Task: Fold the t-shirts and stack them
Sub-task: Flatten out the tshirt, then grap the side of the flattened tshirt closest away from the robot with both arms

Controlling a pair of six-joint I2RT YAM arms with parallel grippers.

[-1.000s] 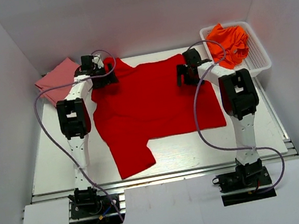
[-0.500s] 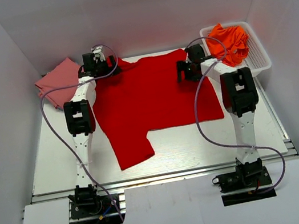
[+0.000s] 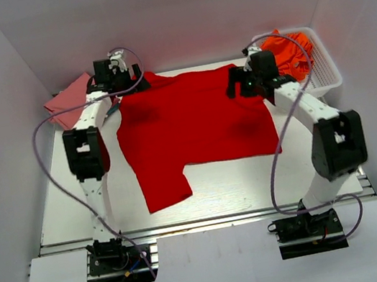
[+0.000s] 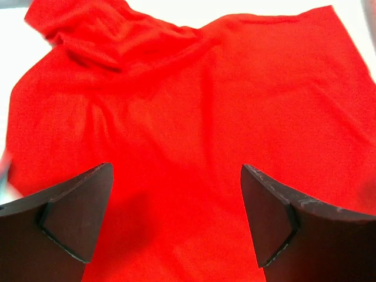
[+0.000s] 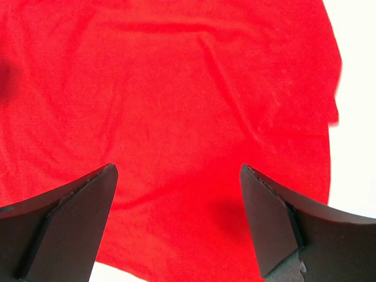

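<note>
Red cloth of the t-shirt (image 3: 192, 122) lies spread flat on the table (image 3: 60, 200), 1 sleeve pointing toward the near edge. The 2 arms stretch to the far side, the right arm (image 3: 334, 141) with its elbow bowed outward. The left gripper (image 4: 176, 169) hovers over the shirt's far left corner and the right gripper (image 5: 176, 169) over its far right, both with fingers spread apart, empty.

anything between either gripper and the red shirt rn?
Nothing visible. The left gripper and right gripper both hang open above the red t-shirt, and each wrist view shows only its bare cloth below.
</note>
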